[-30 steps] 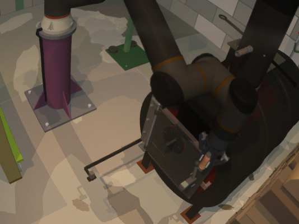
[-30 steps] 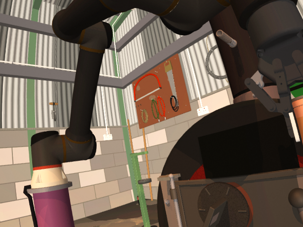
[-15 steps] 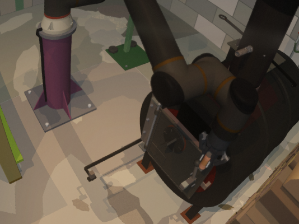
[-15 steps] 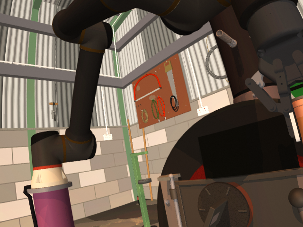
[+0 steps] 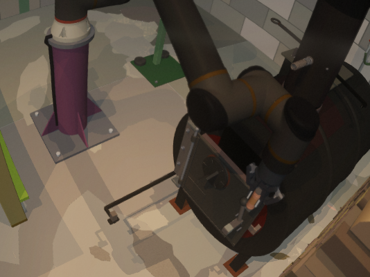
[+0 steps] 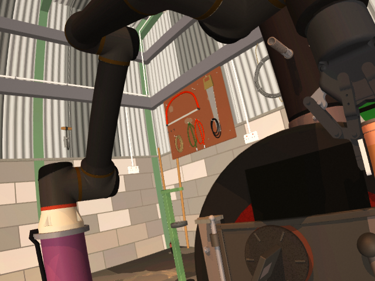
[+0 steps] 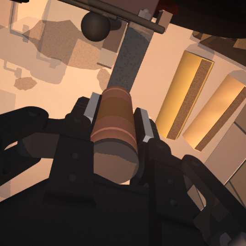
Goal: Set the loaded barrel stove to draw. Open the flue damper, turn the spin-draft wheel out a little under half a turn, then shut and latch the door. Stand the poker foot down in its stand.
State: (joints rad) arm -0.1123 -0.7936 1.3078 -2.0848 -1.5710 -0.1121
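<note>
The stove door (image 5: pixel 211 185) hangs ajar on the front of the black barrel stove (image 5: pixel 305 166), hinged on its left edge. At its free edge my gripper (image 5: pixel 258 198) is clamped on the orange-brown grip of the latch handle (image 7: pixel 114 119), whose grey bar (image 7: pixel 130 62) runs down to the door. A dark ball knob (image 7: pixel 95 26) sits beside it. The spin-draft wheel (image 6: pixel 277 257) sits in the middle of the door. The damper handle (image 5: pixel 301 63) sticks out of the flue pipe above. The poker (image 5: pixel 138 192) lies across the stove, behind the flue pipe.
A block wall stands behind the stove, with a pegboard of tools (image 6: pixel 198 118). The green poker stand (image 5: pixel 159 67) is on the floor behind. The arm's purple pedestal (image 5: pixel 71 90) stands to the left. Split logs (image 7: pixel 185 94) lie on the floor right of the door.
</note>
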